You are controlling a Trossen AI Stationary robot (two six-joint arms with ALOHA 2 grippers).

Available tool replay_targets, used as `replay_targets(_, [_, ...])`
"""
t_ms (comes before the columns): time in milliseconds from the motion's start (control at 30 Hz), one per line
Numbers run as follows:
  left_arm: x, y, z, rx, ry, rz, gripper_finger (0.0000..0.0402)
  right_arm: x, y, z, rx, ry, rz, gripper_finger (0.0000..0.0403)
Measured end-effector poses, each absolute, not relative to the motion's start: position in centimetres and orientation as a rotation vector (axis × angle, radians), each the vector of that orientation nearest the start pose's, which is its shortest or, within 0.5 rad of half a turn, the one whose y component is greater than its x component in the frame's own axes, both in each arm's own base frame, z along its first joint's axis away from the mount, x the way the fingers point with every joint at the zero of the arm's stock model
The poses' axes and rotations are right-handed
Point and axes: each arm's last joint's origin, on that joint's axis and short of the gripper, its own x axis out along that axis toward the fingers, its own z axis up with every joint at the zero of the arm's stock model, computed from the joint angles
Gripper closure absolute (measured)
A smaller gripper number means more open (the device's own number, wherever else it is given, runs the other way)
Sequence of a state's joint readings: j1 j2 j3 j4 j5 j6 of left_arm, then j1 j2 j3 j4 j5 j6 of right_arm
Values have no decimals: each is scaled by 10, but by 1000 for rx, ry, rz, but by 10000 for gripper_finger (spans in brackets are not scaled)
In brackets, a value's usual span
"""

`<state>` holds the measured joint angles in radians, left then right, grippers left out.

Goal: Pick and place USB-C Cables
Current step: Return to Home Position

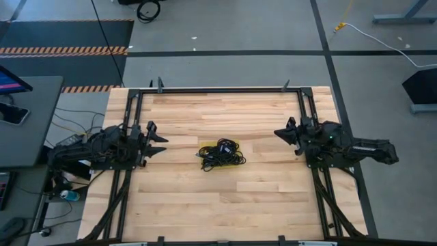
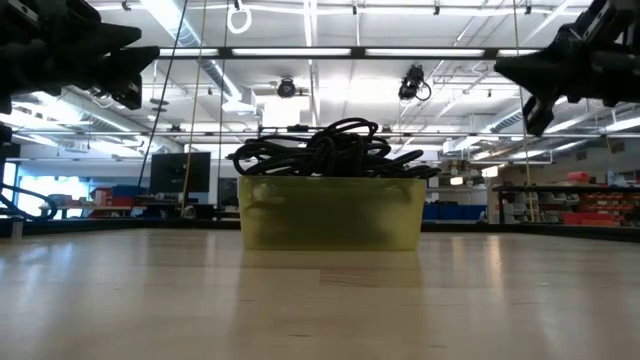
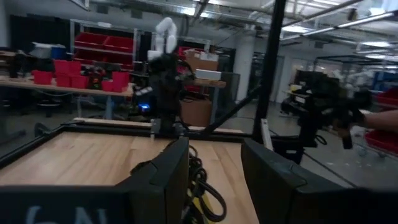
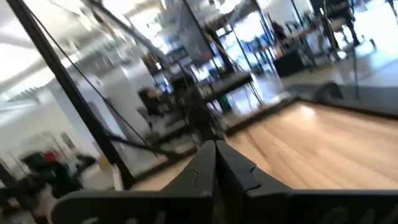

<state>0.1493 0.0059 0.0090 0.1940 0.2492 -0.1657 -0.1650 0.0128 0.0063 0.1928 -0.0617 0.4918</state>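
Task apparently complete: the USB-C Cables (image 1: 222, 154) lie heaped in the yellow tray (image 2: 330, 215) at the centre of the surface (image 1: 225, 205), none loose outside it, with the left tool (image 1: 162, 143), jaws apart, and the right tool (image 1: 280, 134), jaws together, raised at opposite edges.

We're seeing the USB-C Cables (image 1: 222, 154) heaping in the bin (image 2: 330, 215) at table (image 1: 225, 212) centre, between left gripper (image 1: 162, 143) and right gripper (image 1: 278, 133), both sitting well apart.
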Motion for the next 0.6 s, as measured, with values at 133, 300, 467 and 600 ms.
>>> replay_targets(133, [95,9,185,-141,-191,-54,248,97,-14,173,437,-103,-84,393])
replay_targets(300, [95,11,182,-148,-173,19,249,97,-15,171,392,-83,-106,399])
replay_targets(467, [96,13,177,-126,-127,95,252,97,-17,170,394,-83,-179,392])
replay_targets(600, [96,13,178,-132,-129,103,255,97,-17,169,387,-78,-186,392])
